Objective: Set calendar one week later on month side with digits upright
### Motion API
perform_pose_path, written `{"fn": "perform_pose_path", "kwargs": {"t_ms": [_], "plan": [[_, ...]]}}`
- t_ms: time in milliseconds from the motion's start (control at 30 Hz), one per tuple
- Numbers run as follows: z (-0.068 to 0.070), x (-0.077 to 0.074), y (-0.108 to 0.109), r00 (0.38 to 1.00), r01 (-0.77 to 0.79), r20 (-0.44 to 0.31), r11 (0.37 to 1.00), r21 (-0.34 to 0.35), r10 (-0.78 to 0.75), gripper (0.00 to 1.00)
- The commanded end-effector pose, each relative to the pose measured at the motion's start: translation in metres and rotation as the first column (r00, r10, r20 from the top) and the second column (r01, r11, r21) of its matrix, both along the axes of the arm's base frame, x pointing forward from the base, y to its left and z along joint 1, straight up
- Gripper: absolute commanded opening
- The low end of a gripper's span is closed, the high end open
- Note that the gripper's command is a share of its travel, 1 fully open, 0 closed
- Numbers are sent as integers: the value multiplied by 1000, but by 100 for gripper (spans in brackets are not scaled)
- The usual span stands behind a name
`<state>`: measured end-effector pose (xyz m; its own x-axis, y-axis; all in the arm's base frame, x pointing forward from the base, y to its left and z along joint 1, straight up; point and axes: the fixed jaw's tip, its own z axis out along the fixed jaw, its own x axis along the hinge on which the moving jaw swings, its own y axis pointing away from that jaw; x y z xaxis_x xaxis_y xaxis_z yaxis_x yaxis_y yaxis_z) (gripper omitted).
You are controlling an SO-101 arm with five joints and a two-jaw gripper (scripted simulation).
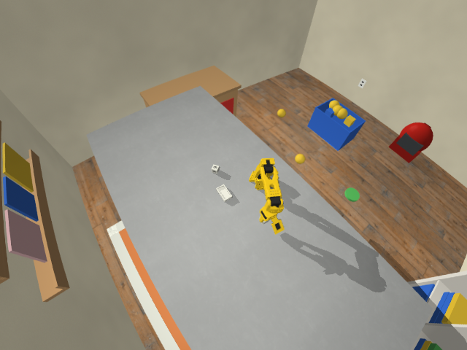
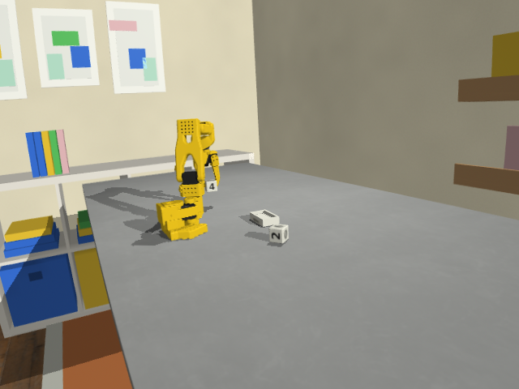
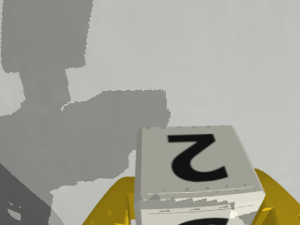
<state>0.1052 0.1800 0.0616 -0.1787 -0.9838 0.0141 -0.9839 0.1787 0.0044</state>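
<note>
My gripper point(image 1: 268, 221) point(image 2: 212, 184) point(image 3: 197, 206) grips one number cube point(image 2: 212, 185) point(image 3: 199, 161); the tray point(image 1: 224, 192) point(image 2: 264, 217), mid-frame, holds neither cube, so both placements remain.

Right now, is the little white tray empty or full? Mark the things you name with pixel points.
Empty: one cube point(image 1: 215, 168) point(image 2: 278, 233) sits beside the tray point(image 1: 224, 192) point(image 2: 260, 218), and the other point(image 2: 212, 185) point(image 3: 194, 161) is up in the hand point(image 3: 194, 197).
</note>
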Motion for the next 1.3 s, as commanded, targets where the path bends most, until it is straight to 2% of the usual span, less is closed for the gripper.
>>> {"fn": "perform_pose_path", "kwargs": {"t_ms": [0, 300, 533, 633, 867, 1100, 1167, 1267], "plan": [[11, 5, 1, 999, -39, 34, 998, 52, 37, 0], [11, 8, -6, 979, -203, 41, 978, 46, 201, 0], [10, 12, -13, 925, -379, 47, 925, 38, 377, 0], [10, 13, -15, 913, -406, 48, 913, 36, 404, 0], [10, 18, -24, 803, -595, 53, 803, 25, 593, 0], [9, 23, -34, 638, -769, 54, 639, 12, 768, 0], [9, 23, -34, 638, -769, 54, 639, 12, 768, 0], [8, 25, -38, 552, -833, 54, 553, 6, 832, 0]]}}
